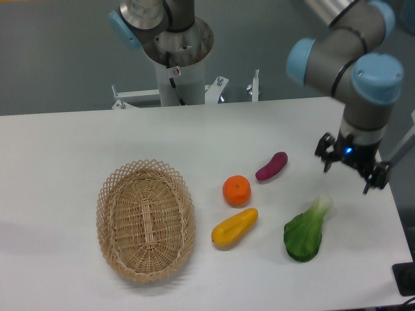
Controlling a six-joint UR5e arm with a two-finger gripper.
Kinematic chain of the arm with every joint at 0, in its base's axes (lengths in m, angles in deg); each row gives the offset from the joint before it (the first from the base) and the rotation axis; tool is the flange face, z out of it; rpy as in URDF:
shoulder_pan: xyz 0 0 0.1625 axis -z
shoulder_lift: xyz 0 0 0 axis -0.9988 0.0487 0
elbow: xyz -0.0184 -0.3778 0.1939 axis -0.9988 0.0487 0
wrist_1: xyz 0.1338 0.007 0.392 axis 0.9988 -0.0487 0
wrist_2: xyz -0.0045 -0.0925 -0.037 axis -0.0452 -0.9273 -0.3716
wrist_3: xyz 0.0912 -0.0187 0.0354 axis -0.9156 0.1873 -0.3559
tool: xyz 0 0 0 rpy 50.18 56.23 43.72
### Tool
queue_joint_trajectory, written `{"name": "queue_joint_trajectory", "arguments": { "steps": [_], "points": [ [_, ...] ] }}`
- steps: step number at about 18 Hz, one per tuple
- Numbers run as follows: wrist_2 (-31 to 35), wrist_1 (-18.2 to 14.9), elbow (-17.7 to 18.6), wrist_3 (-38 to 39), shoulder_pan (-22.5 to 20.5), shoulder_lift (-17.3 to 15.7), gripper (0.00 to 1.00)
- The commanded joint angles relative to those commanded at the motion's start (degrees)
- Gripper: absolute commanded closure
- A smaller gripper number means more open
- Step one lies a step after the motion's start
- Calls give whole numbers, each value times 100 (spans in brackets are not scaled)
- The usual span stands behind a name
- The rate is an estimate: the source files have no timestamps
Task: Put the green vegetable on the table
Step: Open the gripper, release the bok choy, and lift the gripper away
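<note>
The green vegetable [304, 233] lies on the white tabletop [58, 155], near its right edge, beside the yellow pepper [235, 227]. The end effector [352, 172] hangs above it with its fingers apart, holding nothing. The orange [237, 190], the purple eggplant [272, 166] and the empty basket [146, 220] sit further left.

Woven wicker basket [146, 220] (rough, open weave) on smooth matt white table [65, 149].
</note>
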Motion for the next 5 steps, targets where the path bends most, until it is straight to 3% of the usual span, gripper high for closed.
{"name": "queue_joint_trajectory", "arguments": {
  "steps": [5],
  "points": [
    [0, -80, 35, -150, -185, -132, 0]
  ]
}}
